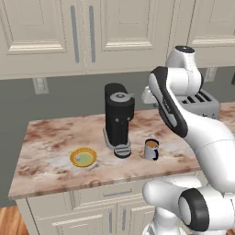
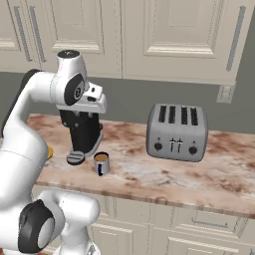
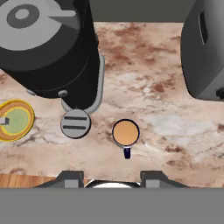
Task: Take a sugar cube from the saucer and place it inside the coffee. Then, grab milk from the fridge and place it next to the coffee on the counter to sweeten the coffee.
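Kitchen corner: cream cabinets above a grey wall, and the pinkish marbled counter (image 1: 55, 137) in front of you.

Gripper (image 3: 111, 178): high above the worktop, looking straight down. The two tips stand apart with nothing between them; you hold no cube.

Directly beneath, the coffee (image 3: 126, 133) sits close to the near edge, brown liquid showing, handle toward you. From that height the hand looks parked over the mug.

The saucer (image 1: 83, 157) lies well to the left of the mug, also near the front edge. In the hand view a small pale block rests at its left rim, likely the sugar cube; too small to be sure.

Between saucer and mug stands the tall black coffee machine (image 1: 119, 118), its round drip tray (image 1: 122, 150) just left of the mug. Expect it to crowd any low sideways reach toward the saucer.

Toaster (image 2: 177, 132) far right, well clear. Fridge and milk are not in front of you here.
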Controlling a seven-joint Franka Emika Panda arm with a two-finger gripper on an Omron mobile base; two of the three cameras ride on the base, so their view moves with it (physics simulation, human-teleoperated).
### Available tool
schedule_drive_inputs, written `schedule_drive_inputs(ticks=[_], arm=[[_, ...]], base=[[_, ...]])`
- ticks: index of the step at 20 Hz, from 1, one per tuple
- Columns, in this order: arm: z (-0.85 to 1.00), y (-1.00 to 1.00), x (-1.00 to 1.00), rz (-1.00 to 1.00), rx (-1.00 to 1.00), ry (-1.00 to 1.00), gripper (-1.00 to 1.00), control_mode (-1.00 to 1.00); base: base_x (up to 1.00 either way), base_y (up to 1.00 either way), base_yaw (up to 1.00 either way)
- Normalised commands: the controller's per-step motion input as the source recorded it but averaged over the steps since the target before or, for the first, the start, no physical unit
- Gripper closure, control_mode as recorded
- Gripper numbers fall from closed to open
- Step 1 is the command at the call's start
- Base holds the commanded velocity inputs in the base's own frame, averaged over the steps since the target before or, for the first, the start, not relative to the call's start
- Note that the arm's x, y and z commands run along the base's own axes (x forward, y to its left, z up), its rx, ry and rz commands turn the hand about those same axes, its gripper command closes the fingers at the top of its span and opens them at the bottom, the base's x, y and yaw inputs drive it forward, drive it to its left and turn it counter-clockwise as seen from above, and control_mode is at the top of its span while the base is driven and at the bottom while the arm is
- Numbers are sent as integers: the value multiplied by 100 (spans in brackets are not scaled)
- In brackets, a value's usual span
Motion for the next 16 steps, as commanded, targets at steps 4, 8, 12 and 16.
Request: schedule_drive_inputs(ticks=[4,8,12,16], arm=[[0,17,-20,4,0,-2,-100,-100],[-24,56,-83,5,0,-2,-100,-100],[-47,92,-69,5,-3,3,-100,-100],[-47,100,-45,4,-1,7,-100,-100]], base=[[0,0,0],[0,0,0],[0,0,0],[0,0,0]])
